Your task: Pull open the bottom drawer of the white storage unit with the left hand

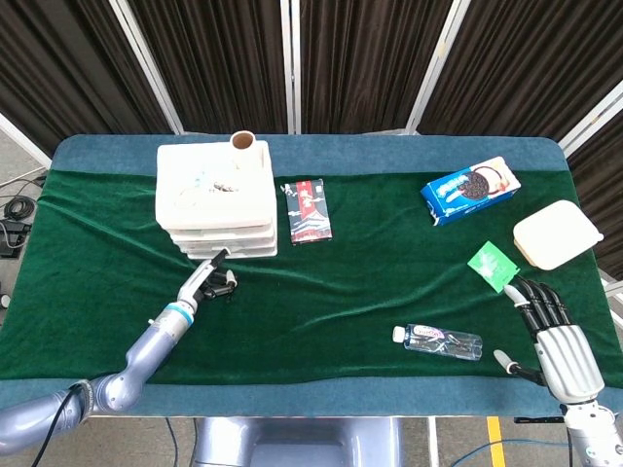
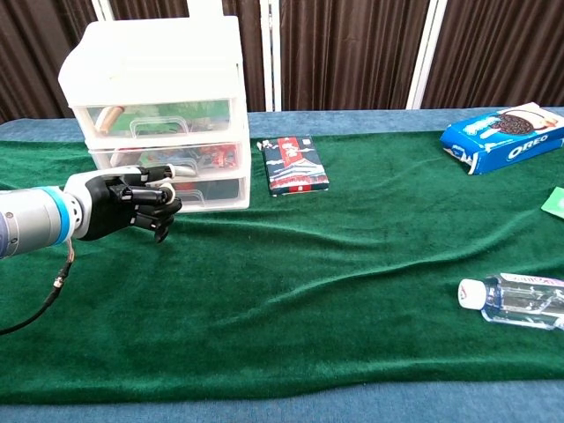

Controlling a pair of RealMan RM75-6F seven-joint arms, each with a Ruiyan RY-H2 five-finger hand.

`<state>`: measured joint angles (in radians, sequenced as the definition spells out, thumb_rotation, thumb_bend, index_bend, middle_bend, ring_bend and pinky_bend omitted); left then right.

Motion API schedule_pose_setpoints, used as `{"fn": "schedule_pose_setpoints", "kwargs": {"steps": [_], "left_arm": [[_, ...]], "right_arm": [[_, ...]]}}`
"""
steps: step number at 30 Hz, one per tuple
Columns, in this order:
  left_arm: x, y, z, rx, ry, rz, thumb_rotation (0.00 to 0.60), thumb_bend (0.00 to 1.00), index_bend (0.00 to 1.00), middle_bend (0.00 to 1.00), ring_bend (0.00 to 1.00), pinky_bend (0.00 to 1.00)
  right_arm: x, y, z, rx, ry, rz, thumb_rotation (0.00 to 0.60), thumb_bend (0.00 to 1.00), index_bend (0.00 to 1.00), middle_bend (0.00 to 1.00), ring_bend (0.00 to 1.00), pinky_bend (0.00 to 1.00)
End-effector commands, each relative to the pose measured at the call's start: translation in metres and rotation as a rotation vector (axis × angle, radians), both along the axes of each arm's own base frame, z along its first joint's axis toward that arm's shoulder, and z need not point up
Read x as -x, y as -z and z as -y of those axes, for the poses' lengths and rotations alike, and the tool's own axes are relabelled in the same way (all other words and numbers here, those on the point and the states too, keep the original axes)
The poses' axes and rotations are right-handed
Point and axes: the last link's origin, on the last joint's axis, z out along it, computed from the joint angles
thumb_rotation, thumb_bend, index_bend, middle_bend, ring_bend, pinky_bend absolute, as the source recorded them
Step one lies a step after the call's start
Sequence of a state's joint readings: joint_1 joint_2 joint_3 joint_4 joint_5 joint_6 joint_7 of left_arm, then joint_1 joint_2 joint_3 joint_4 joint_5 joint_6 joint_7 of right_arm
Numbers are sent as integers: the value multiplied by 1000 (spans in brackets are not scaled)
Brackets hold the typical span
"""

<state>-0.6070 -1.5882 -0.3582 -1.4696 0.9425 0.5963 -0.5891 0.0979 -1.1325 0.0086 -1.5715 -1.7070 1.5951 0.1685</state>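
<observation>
Here we see the white plastic three-drawer storage unit (image 2: 157, 115) standing at the back left of the green-cloth-covered worktop (image 2: 308, 291), with a cup standing on top of it at the back. Its bottom drawer (image 2: 207, 192) sits flush with the two drawers above, so it is not pulled out. Our left hand (image 2: 123, 206), black-fingered with a grey forearm, is right in front of that lowest drawer, its fingers curled inward at handle height. From the chest view the fingers overlap the drawer front, and from the head view the hand (image 1: 212, 279) lies just before the unit's base, but we cannot tell whether the fingers actually hook the handle or merely sit clenched beside it.

Our right hand (image 1: 555, 336) rests near the right front edge of the worktop, silver-backed, its fingers stretched out and apart, holding nothing.

Just beside the unit on its right lies a flat dark packet with a red and white print (image 2: 294, 164). Farther right at the back we see a blue box of sandwich biscuits (image 2: 504, 137). A white lidded plastic container (image 1: 557, 233) sits at the far right edge, with a small green card (image 1: 493, 265) near it, close to the right hand's fingertips. A clear plastic bottle with a white cap (image 2: 514, 300) lies on its side toward the front right.
</observation>
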Motion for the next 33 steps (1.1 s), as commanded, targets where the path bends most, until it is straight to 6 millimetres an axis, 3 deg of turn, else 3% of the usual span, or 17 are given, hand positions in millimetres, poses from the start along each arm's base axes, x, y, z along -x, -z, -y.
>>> {"fn": "schedule_pose_setpoints", "kwargs": {"steps": [1, 26, 33], "left_arm": [[1, 0, 1, 1, 0, 1, 600, 996, 156, 827, 713, 660], [7, -2, 23, 25, 28, 14, 600, 996, 159, 827, 713, 659], [13, -10, 41, -81, 146, -104, 600, 987, 109, 827, 713, 659]], "right_arm": [[0, 0, 0, 0, 0, 0, 600, 84, 0, 0, 0, 0], [0, -1, 0, 5, 0, -3, 600, 84, 0, 0, 0, 0], [0, -1, 0, 5, 3, -3, 600, 84, 0, 0, 0, 0]]}}
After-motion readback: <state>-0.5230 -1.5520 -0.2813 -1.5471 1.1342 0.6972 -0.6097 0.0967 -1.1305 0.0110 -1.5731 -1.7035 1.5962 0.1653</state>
